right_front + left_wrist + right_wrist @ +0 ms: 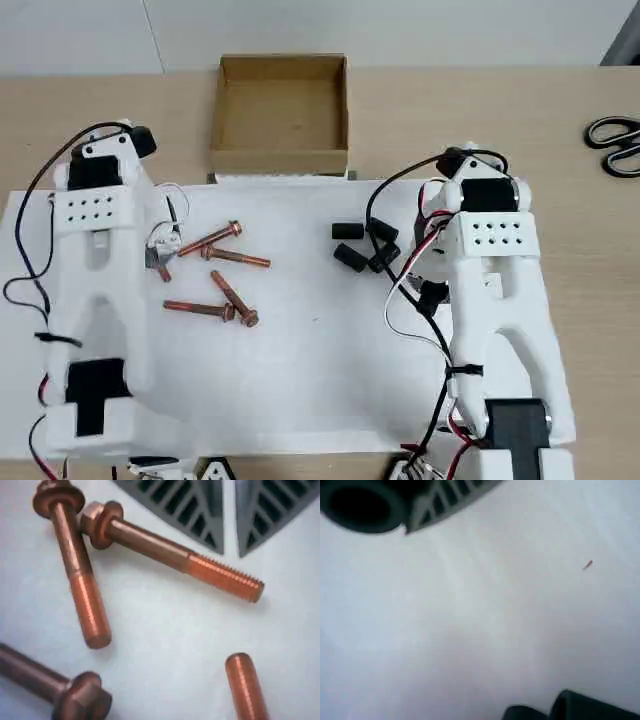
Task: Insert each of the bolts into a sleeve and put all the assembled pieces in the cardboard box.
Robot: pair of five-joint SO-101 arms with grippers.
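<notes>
Several copper bolts (237, 257) lie loose on the white sheet (320, 380), left of centre. My left gripper (158, 256) hangs just left of them, over one bolt's end. In the left wrist view its grey ribbed fingers (195, 510) are shut with only a thin slit and nothing between them, and the left gripper (231, 550) sits above a bolt (170, 552) beside another bolt (75, 570). Black sleeves (348, 232) lie right of centre. My right gripper (395, 262) is beside them. A sleeve (362, 505) shows end-on right beside the right gripper (420, 520). The cardboard box (225, 110) stands open at the back.
Scissors (615, 145) lie on the wooden table at the far right. More sleeves (580, 705) lie close to the right wrist camera. Loose cables (410, 300) trail from the right arm across the sheet.
</notes>
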